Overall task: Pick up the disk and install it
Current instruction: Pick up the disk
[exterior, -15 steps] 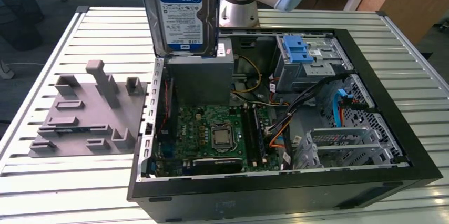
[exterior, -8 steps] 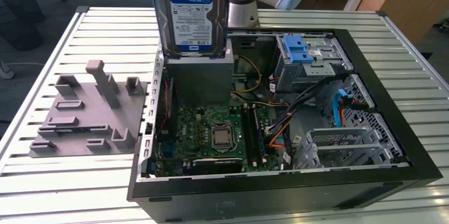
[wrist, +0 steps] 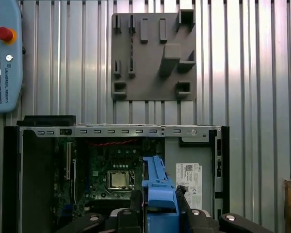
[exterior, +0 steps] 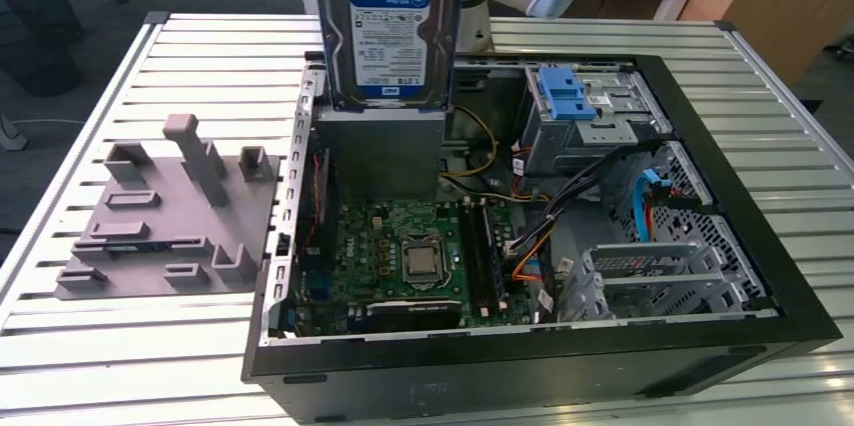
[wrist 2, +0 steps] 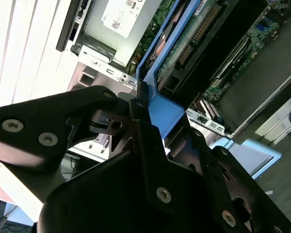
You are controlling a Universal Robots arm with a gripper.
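A slatted table (exterior: pixel 160 346) is carrying the open computer case (exterior: pixel 790 276); directly above the case, the gripper (wrist 2: pixel 138 104) is clamping the disk (exterior: pixel 398 36) by one edge, its long axis hanging vertical.

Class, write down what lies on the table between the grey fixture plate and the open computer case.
Only bare table slats; the first wrist view shows an empty strip between the grey fixture plate and the computer case.
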